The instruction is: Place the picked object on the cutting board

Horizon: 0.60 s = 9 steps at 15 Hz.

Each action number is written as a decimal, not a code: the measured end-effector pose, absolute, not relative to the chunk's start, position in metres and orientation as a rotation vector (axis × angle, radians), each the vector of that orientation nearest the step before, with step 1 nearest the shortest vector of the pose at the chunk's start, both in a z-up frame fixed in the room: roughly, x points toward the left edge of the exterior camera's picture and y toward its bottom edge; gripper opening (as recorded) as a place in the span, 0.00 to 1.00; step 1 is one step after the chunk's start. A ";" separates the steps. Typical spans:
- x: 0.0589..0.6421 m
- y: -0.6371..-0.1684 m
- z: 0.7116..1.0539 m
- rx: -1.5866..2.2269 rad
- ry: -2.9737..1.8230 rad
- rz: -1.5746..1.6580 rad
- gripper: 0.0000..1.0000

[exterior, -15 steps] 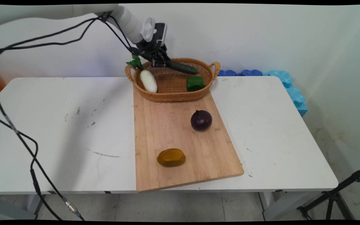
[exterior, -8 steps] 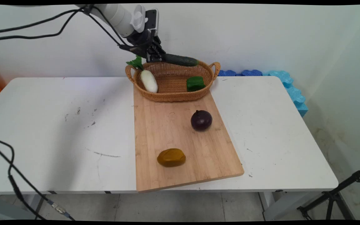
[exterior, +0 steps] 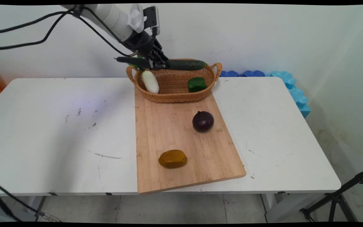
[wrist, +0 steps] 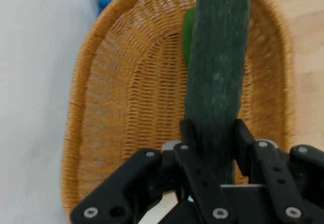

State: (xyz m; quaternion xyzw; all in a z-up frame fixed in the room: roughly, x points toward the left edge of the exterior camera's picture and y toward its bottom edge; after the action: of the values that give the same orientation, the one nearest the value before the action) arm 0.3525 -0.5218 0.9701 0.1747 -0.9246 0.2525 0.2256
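We count one cucumber (exterior: 186, 65), gripped near its middle by the gripper (exterior: 160, 64) — the two fingers (wrist: 195, 148) are clenched on either side of it, as the hand view shows plainly. The cucumber lies roughly level, held in the air over the far rim of the one wicker basket (exterior: 172, 94), its right end pointing toward the basket's right handle.

Inside the basket we count two items: one white radish (exterior: 150, 82) with green leaves at the left, and one green pepper (exterior: 197, 84) at the right. They are well apart.

The basket sits on the far end of one wooden cutting board (exterior: 169, 132), which lies on the white table (exterior: 58, 132). On the board we count two more items — one dark purple onion (exterior: 203, 121) toward the right, and one yellowish-brown potato (exterior: 172, 159) nearer the front edge.

Blue foam pieces (exterior: 288, 85) lie along the table's far right edge.
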 end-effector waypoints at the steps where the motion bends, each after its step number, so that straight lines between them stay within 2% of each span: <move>1: 0.346 -0.514 0.971 0.518 -2.536 0.672 0.00; 9: 0.302 -0.472 0.961 0.756 -2.438 0.496 0.00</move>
State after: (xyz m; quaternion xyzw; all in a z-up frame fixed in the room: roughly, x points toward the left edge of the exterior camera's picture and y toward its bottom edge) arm 0.3018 -0.4725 0.9610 0.2800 -0.9034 0.1837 0.2676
